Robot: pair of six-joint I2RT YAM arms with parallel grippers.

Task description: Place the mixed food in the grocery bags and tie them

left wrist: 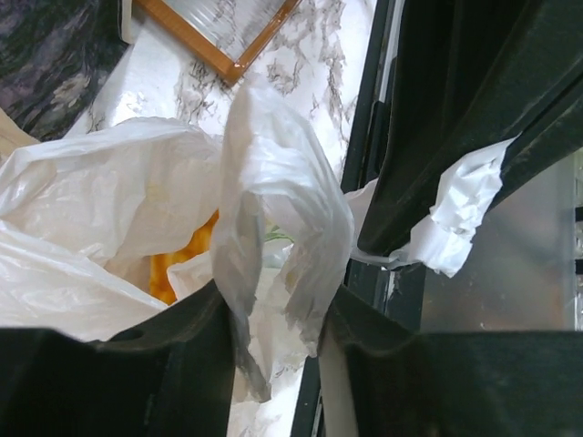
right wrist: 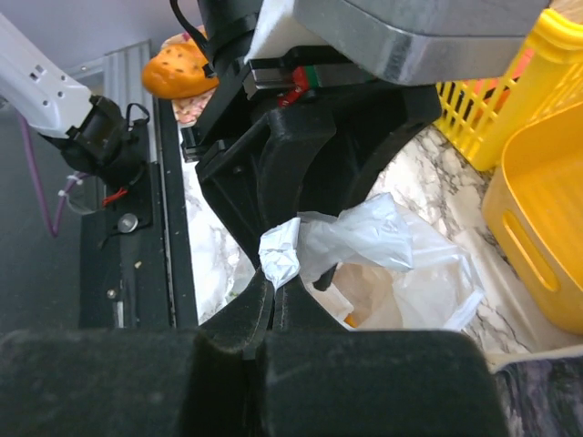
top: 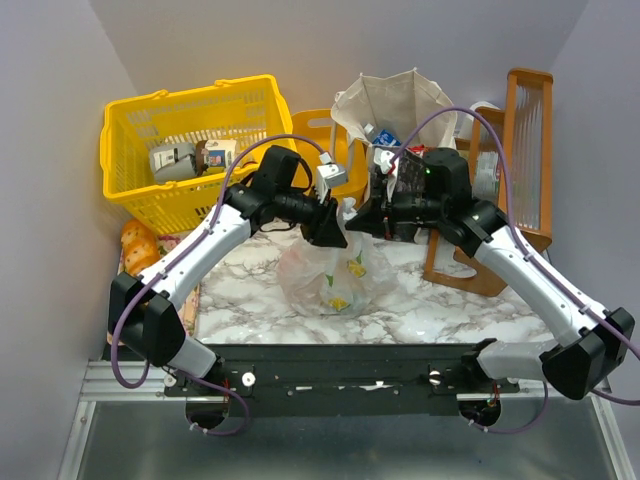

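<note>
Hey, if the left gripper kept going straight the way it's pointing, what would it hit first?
Most likely the white plastic bag: a twisted fold of it stands between the left gripper's fingers. Beyond that looks like marble table, though depth is hard to judge.

Bag on table, centre. Tote behind it, far centre. Big basket far left, cartons in it. Small basket between big basket and tote. Rack far right, beside tote. Bread at left edge, nearer than big basket. Left gripper and right gripper side by side over bag top, left of the two on the left. Bag plastic between the fingers of each.
</note>
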